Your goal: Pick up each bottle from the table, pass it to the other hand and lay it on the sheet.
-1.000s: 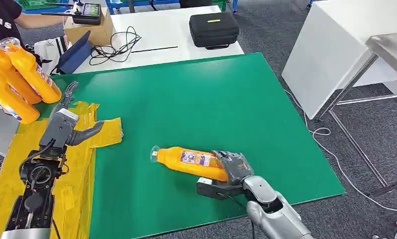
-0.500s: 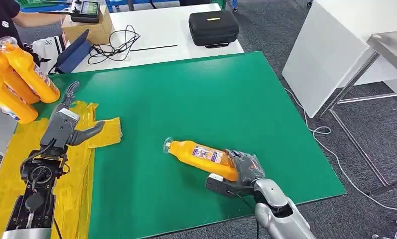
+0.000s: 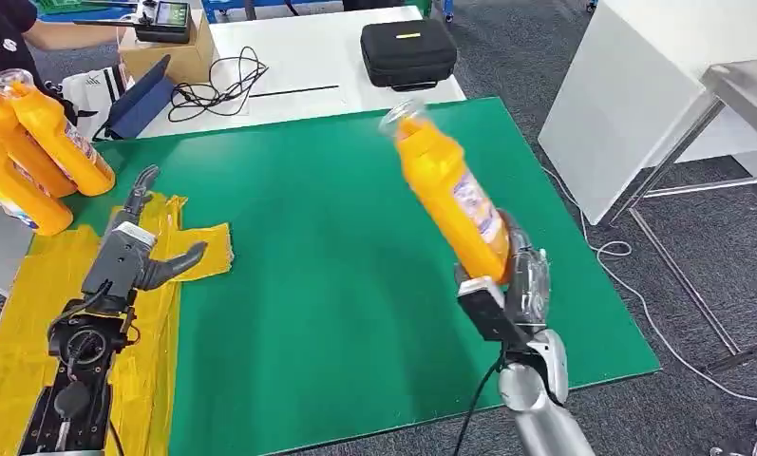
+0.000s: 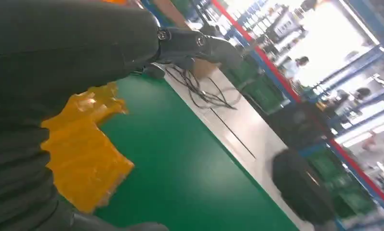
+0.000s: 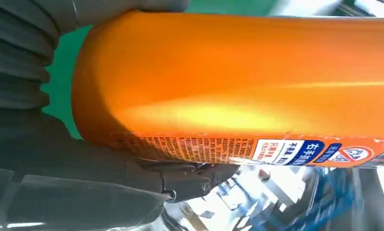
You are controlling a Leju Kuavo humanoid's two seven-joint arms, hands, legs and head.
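My right hand [image 3: 517, 285] grips an orange bottle [image 3: 447, 183] by its base and holds it up over the right part of the green mat [image 3: 336, 228], cap tilted up and away. Close up, the bottle [image 5: 238, 82] sticks out of my right hand [image 5: 84, 183]. My left hand [image 3: 132, 249] hovers open over the yellow sheet [image 3: 146, 370] at the mat's left side, fingers spread. Its thumb [image 4: 194, 45] reaches above the sheet's corner [image 4: 84, 149]. Three more orange bottles [image 3: 32, 152] stand at the far left.
A white table [image 3: 289, 57] behind the mat carries a black case [image 3: 407, 52], black cables [image 3: 217, 90] and a cardboard box [image 3: 170, 52]. A person [image 3: 4, 33] stands at the back left. A white panel [image 3: 640, 104] and metal frame stand right of the mat.
My right hand has lifted the bottle off the mat and swung it from lying flat to nearly upright, further right and higher. My left hand has barely shifted.
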